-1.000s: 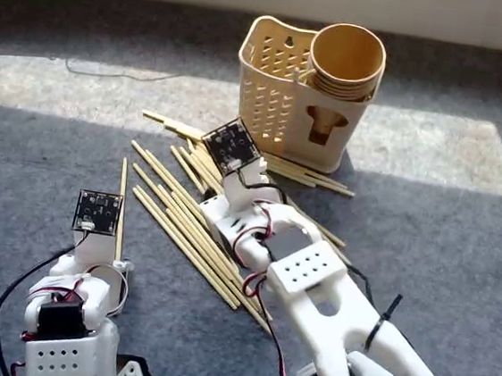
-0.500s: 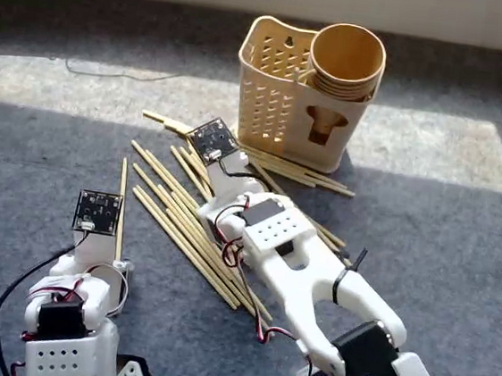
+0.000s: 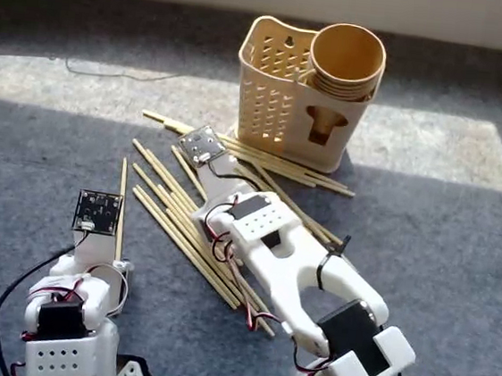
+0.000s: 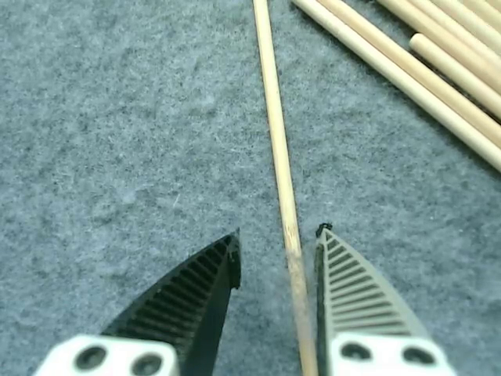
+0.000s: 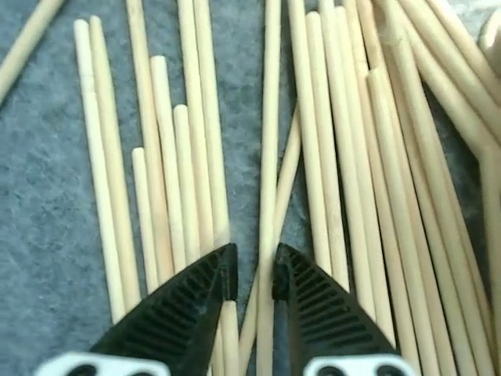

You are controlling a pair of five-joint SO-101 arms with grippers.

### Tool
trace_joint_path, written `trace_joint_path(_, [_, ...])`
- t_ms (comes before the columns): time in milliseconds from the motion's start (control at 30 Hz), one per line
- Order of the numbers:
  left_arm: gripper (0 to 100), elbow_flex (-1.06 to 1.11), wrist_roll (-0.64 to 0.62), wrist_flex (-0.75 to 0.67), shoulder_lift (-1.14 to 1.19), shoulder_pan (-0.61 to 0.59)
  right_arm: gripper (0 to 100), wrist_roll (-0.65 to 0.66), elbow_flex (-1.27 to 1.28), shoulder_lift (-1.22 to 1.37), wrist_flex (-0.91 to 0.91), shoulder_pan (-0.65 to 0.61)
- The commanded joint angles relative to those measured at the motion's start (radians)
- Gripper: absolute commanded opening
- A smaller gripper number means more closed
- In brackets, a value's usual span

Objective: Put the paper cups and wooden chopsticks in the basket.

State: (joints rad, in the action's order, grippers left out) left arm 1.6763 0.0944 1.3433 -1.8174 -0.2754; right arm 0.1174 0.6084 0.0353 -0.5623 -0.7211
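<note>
A cream slotted basket (image 3: 278, 101) stands upright at the back with a stack of paper cups (image 3: 346, 59) inside it. Several wooden chopsticks (image 3: 185, 213) lie fanned across the carpet in front of it. My right arm (image 3: 264, 234) stretches over this pile. Its gripper (image 5: 254, 254) hangs just above the chopsticks (image 5: 321, 157), open by a narrow gap, with one chopstick (image 5: 269, 141) running between the tips. My left gripper (image 4: 275, 239) is open low over the carpet. It straddles a single chopstick (image 4: 278, 157), which lies close to the grey finger (image 4: 344, 290).
Grey carpet (image 3: 460, 246) covers the floor, with a sunlit band behind the basket. A thin cable (image 3: 111, 71) lies at the back left. More chopsticks (image 3: 323, 182) poke out along the basket's base. The lone chopstick (image 3: 122, 201) lies left of the pile.
My right arm has dropped lower over the pile. The left arm, basket and cups have not moved.
</note>
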Motion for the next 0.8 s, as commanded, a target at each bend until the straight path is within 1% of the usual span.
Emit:
trace_joint_path(0, [16,0.021,-0.006,0.005,-0.007,-0.010,9.1,-0.006,-0.039,0.005,-0.004,-0.013])
trace_joint_path(100, [16,0.021,-0.006,0.005,-0.007,-0.010,8.0,-0.006,-0.039,0.022,-0.004,-0.012])
trace_joint_path(200, [16,0.021,-0.006,0.005,-0.007,-0.010,0.5,-0.005,-0.039,0.022,-0.005,-0.012])
trace_joint_path(433, [16,0.021,-0.006,0.005,-0.007,-0.010,0.5,-0.005,-0.039,0.005,-0.005,-0.012])
trace_joint_path(600, [16,0.021,-0.006,0.005,-0.007,-0.010,0.5,-0.005,-0.028,-0.124,-0.005,-0.010])
trace_joint_path(767, [16,0.021,-0.006,0.005,-0.007,-0.010,0.5,-0.005,0.041,-0.226,-0.007,-0.010])
